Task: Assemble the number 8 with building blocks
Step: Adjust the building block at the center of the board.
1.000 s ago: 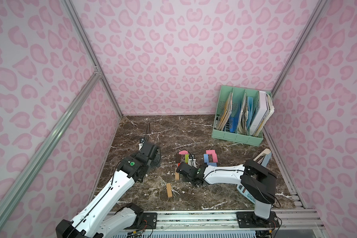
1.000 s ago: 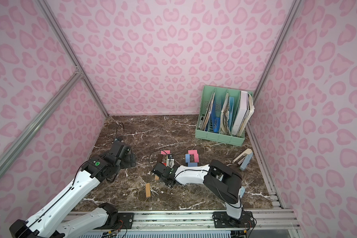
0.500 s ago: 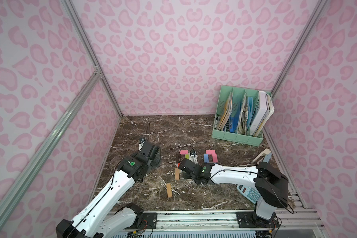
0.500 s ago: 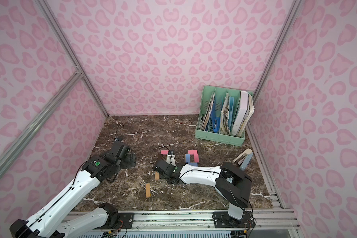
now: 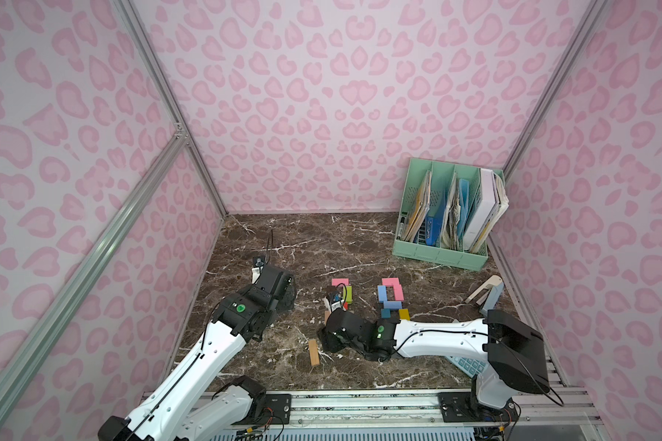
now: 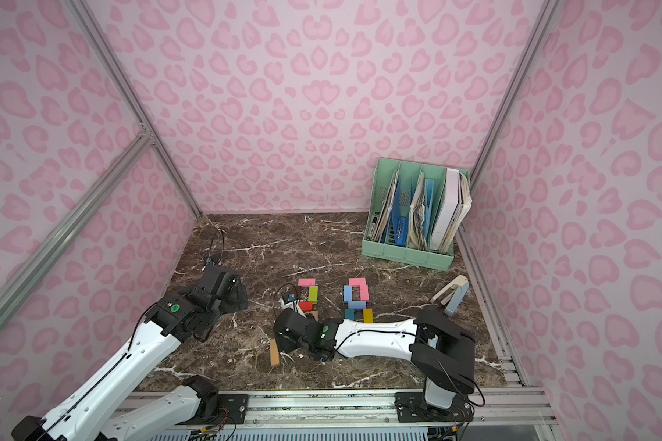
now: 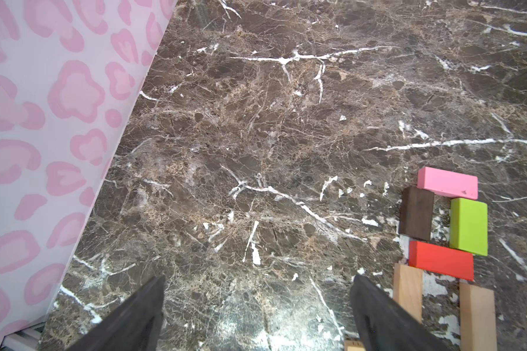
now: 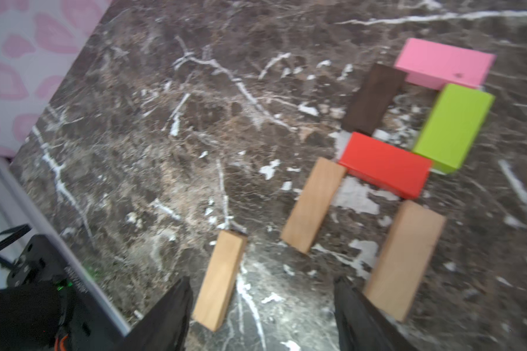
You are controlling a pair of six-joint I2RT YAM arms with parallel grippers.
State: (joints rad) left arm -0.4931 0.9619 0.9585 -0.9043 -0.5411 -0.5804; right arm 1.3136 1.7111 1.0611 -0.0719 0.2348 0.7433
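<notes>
A mint-green file organizer (image 5: 436,254), packed with folders and papers, stands at the bench's (image 5: 322,236) far right corner. A pale blue calculator (image 5: 470,367) lies near the front right edge.

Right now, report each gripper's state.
Left gripper: open, holding nothing.
Right gripper: open, holding nothing; a tan block lies on the table below and beside it.

Back-left and back-centre of the desk (image 5: 306,244) are bare marble, open for a pass. File rack (image 5: 438,255) blocks the back-right corner, and two clusters of building blocks (image 5: 390,282) sit mid-desk with a narrow lane between them. Right arm (image 5: 436,338) lies across the front, with the loose tan block (image 5: 313,352) just beside its wrist near the front edge.
</notes>
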